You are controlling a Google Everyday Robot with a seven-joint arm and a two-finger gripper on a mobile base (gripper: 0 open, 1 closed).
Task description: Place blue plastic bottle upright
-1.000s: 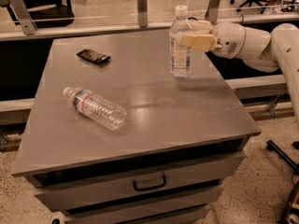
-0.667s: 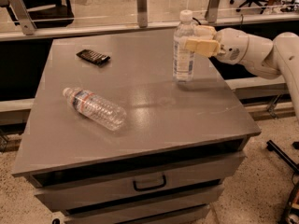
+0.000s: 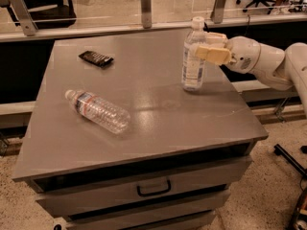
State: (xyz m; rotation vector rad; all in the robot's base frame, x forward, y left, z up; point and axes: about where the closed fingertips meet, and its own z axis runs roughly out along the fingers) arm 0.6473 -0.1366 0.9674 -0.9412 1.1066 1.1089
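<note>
The blue plastic bottle point(image 3: 193, 56), clear with a white cap and a pale label, stands upright at the table's right side. Its base is at the grey tabletop point(image 3: 158, 109) or just above it; I cannot tell whether it touches. My gripper point(image 3: 205, 46) reaches in from the right at the bottle's upper part. Its tan fingers point(image 3: 213, 54) are open around the bottle just below the neck. The white arm point(image 3: 259, 61) stretches off to the right.
A ribbed clear bottle point(image 3: 98, 110) with a red-and-blue label lies on its side at the left front. A black flat object point(image 3: 96, 58) lies at the back left. A drawer handle point(image 3: 153, 188) is below the front edge. A railing with posts point(image 3: 146, 6) runs behind.
The gripper and the upright bottle have moved a little right and down towards the tabletop. The lying bottle and the black object have not moved.
</note>
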